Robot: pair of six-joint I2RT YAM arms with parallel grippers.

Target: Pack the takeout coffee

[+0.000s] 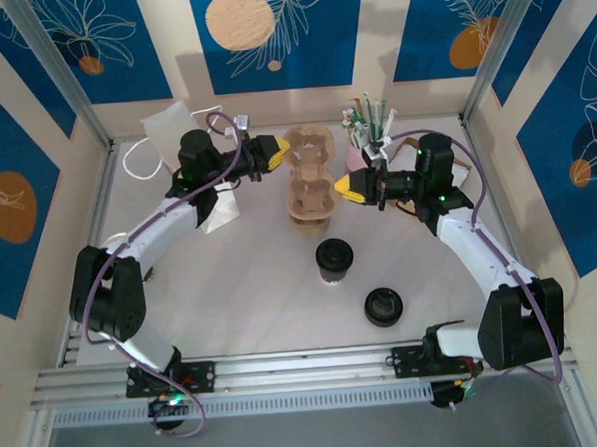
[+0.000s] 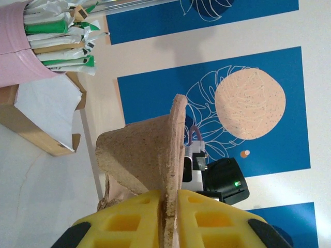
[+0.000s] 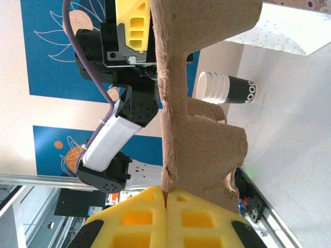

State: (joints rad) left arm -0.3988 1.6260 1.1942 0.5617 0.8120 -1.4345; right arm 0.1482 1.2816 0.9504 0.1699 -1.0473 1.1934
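The takeout coffee (image 1: 333,259), a white cup with a dark band and a black lid, stands on the table in front of a brown pulp cup carrier (image 1: 311,178). My left gripper (image 1: 275,153) is shut on the carrier's left rim, and my right gripper (image 1: 349,188) is shut on its right rim. In the left wrist view the yellow fingers (image 2: 134,222) pinch the carrier's thin edge (image 2: 139,155). In the right wrist view my right gripper (image 3: 166,192) clamps the carrier (image 3: 196,144), with a stack of paper cups beyond it and the left gripper (image 3: 132,23) on the far rim.
A loose black lid (image 1: 383,306) lies at the front right. A pink cup of straws (image 1: 359,130) stands to the right of the carrier, next to a wooden box (image 1: 458,172). A white paper bag (image 1: 173,130) stands at the back left. Patterned walls close in three sides.
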